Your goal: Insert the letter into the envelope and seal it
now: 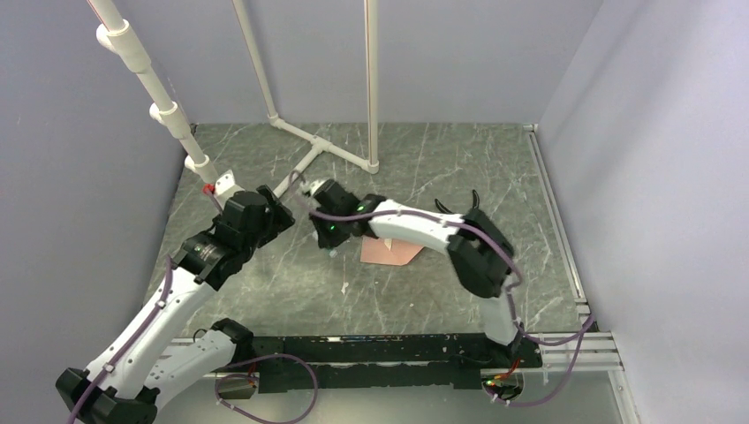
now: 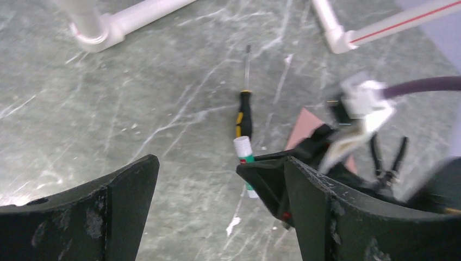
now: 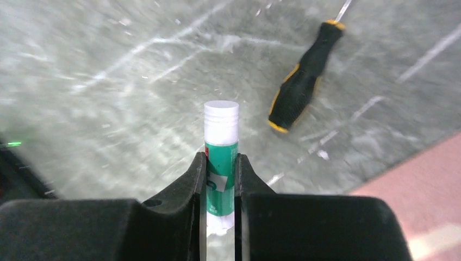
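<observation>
My right gripper [image 1: 331,238] [image 3: 220,163] is shut on a green-and-white glue stick [image 3: 221,163], whose white cap points away from the wrist; the stick also shows in the left wrist view [image 2: 245,157]. The salmon-pink envelope [image 1: 389,252] lies flat on the table just right of that gripper, partly under the right arm. Its edge shows in the left wrist view [image 2: 307,125] and the right wrist view [image 3: 424,217]. My left gripper [image 1: 278,208] [image 2: 220,179] is open and empty, held above the table left of the right gripper. The letter is not visible as a separate sheet.
A black-and-yellow screwdriver [image 2: 244,114] [image 3: 299,92] lies on the table beyond the glue stick. Black pliers [image 2: 388,157] [image 1: 459,205] lie behind the right arm. A white pipe frame [image 1: 318,146] stands at the back. A small white smear [image 1: 344,287] marks the table.
</observation>
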Controlling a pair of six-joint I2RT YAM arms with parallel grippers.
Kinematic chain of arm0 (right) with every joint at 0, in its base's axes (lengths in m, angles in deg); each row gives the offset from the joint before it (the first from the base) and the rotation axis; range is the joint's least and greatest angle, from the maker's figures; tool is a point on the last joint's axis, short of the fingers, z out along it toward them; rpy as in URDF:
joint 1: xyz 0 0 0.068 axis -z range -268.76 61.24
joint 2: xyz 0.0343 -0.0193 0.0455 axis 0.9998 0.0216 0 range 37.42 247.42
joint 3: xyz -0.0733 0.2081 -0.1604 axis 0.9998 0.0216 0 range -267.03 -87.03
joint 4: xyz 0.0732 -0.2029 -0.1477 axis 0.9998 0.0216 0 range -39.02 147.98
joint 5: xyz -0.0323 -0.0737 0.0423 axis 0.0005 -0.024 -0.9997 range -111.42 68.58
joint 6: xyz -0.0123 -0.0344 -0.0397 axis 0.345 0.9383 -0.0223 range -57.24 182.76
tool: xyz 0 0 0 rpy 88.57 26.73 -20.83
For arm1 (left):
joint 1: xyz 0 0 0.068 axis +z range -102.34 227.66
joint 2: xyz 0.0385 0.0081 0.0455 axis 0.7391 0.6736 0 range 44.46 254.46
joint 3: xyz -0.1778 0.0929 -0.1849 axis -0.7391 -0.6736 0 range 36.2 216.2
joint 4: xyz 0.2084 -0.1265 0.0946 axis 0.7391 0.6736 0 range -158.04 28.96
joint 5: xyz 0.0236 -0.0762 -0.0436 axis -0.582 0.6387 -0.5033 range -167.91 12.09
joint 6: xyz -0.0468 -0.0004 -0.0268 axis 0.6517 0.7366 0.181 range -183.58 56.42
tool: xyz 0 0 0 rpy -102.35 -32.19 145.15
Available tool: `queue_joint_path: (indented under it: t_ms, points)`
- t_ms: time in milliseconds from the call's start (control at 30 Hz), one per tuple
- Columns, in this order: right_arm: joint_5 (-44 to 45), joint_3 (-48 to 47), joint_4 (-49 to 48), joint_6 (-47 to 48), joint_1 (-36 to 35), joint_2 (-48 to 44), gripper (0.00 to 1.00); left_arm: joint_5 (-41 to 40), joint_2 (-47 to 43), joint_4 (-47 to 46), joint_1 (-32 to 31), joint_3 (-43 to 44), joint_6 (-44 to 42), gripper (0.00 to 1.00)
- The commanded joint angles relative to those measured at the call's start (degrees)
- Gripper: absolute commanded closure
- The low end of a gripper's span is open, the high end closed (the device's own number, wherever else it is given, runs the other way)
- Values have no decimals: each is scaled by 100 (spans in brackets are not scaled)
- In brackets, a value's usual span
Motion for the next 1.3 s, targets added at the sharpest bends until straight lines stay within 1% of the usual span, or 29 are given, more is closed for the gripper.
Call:
queue_joint_path:
  t_ms: [0,100,233,367,500,567,700,800,967,1100,1133,1233,1267]
  points:
    - [-685,418,-1004,-911,545,-1736,100,585,-140,-818,-5,215,-482,9]
    - [-889,925,-1696,-1661,1058,-2504,99,1411,-106,-1669,-3,177,-889,8]
    - [-1390,1545,-2602,-2506,1600,-3384,97,3065,177,-3030,-1,235,-1465,7]
    - [-1707,1642,-2996,-3009,1825,-3919,97,4316,731,-3730,-3,641,-1477,7]
    - [-1806,1752,-3176,-3279,1915,-4249,96,5396,1198,-4296,6,1022,-1313,7]
    - [-1826,1808,-3196,-3339,1928,-4362,96,5838,1395,-4717,15,1162,-1237,7]
    - [-1997,1905,-3346,-3356,1943,-4514,94,6216,1576,-5133,25,1201,-1023,8]
    - [-1999,1932,-3304,-3304,1949,-4556,94,6193,1635,-5274,70,1162,-839,16]
    - [-2089,2017,-3435,-3472,1986,-4598,94,6299,1770,-5279,126,1228,-778,43]
    - [-2240,2026,-3538,-3630,2074,-4595,94,6590,1940,-5486,157,1295,-577,59]
    - [-2249,2023,-3546,-3661,2086,-4587,94,6675,1982,-5535,160,1317,-538,62]
    - [-2254,2075,-3626,-3732,2119,-4593,94,6946,2100,-5668,164,1354,-458,64]
    - [-2275,2078,-3651,-3750,2130,-4583,94,7010,2119,-5698,163,1345,-431,67]
